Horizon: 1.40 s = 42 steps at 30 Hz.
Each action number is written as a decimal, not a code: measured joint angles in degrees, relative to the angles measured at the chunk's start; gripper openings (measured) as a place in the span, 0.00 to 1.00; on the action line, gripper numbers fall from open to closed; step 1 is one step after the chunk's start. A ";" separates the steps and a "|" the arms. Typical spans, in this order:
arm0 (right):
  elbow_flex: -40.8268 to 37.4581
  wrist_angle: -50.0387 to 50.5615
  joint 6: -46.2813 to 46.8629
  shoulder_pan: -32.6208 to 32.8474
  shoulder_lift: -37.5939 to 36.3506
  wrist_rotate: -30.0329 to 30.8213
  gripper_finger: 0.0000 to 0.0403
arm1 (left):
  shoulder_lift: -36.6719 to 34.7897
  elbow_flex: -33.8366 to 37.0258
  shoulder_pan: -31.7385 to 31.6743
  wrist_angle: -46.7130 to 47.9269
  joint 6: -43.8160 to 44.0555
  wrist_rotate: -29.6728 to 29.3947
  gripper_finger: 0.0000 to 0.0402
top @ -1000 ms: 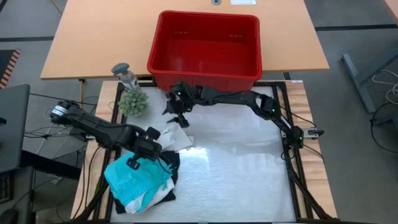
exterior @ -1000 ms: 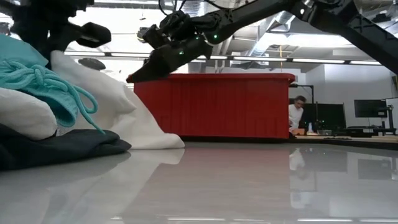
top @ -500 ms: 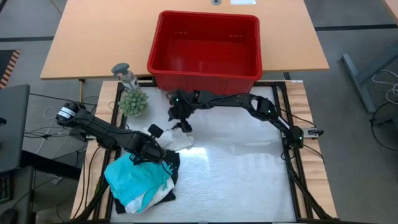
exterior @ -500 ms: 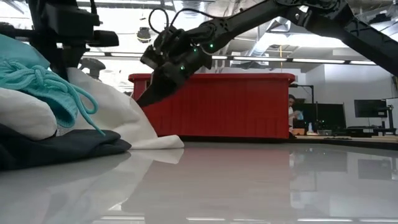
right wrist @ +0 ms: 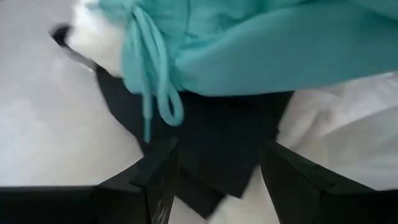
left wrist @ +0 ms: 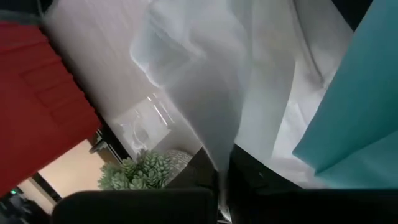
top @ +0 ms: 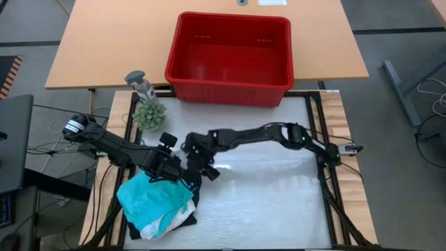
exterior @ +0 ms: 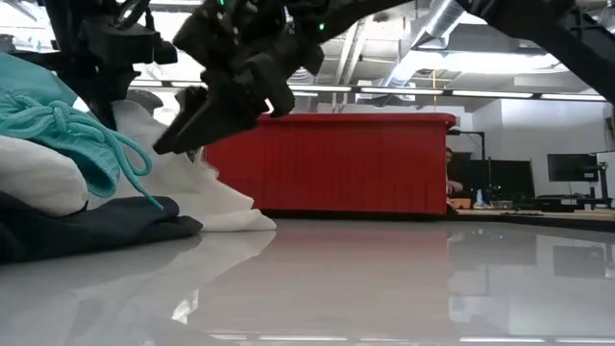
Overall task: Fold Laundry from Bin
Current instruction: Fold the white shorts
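Start at your left: the left gripper [top: 169,164] sits at the edge of the laundry pile, its fingers pressed together on a fold of the white garment [left wrist: 205,87], which drapes from them in the left wrist view. Just beyond that pincer, on its outer side, lies the heap: the teal garment [top: 150,199] on top, the black garment [top: 188,183] under it, more white cloth peeking out beneath. Behind the left gripper stands the small green plant [top: 149,115].

Move right and you meet the right gripper [top: 197,166], almost touching the left one. Its fingers are spread wide and hold nothing; between them, in the right wrist view, you see the black garment's edge with the teal drawstring [right wrist: 152,99] dangling just ahead.

Well behind both pincers is the bin [top: 230,87], with nothing showing inside it, so the clothes are all out on the white mat [top: 279,202].

Watch three things. The two grippers are so close that a small reach could knock them together. If the right one closes here, it may take the black cloth or snag the drawstring instead of the white piece. And if you lift the white garment while it is pinned under the pile, the whole heap may drag along.
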<state>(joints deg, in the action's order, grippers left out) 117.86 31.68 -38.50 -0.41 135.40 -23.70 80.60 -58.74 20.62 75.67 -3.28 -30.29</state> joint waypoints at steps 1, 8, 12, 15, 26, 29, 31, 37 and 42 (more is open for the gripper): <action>0.00 0.13 -0.78 0.11 -0.01 1.35 0.61 | 0.00 0.00 0.00 -0.01 0.79 0.01 0.00; 0.00 4.36 -3.92 -2.58 -0.26 7.23 0.61 | 0.00 0.00 0.00 -0.10 2.52 0.01 0.00; 0.00 8.36 -4.00 -4.77 -0.81 6.87 0.61 | 0.00 0.00 0.00 -0.12 2.52 0.06 0.00; 0.04 13.38 -4.16 -6.32 -1.18 4.33 0.59 | 0.00 0.00 0.00 -0.12 2.52 0.06 0.00; 0.00 3.07 0.27 -17.81 -1.17 10.51 0.55 | 0.00 0.00 3.16 -5.13 1.08 -0.25 0.00; 0.00 -5.12 7.64 -19.37 -1.17 9.39 0.55 | 0.00 0.00 4.92 -7.54 -2.93 -2.81 0.00; 0.00 -9.06 12.86 -19.60 -1.17 8.48 0.55 | 0.00 0.00 5.96 -8.80 -6.46 -6.88 0.00; 0.00 -16.02 23.48 -17.97 -1.15 8.41 0.55 | 0.00 0.00 6.53 -13.46 -18.08 -15.14 0.00; 0.00 -15.43 21.06 -14.59 -1.08 6.94 0.55 | 0.00 0.00 6.34 -15.98 -22.09 -16.29 0.00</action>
<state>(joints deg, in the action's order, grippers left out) 117.86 16.26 -17.43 -15.00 134.32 -16.76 80.60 -58.74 26.96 59.69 -25.36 -46.59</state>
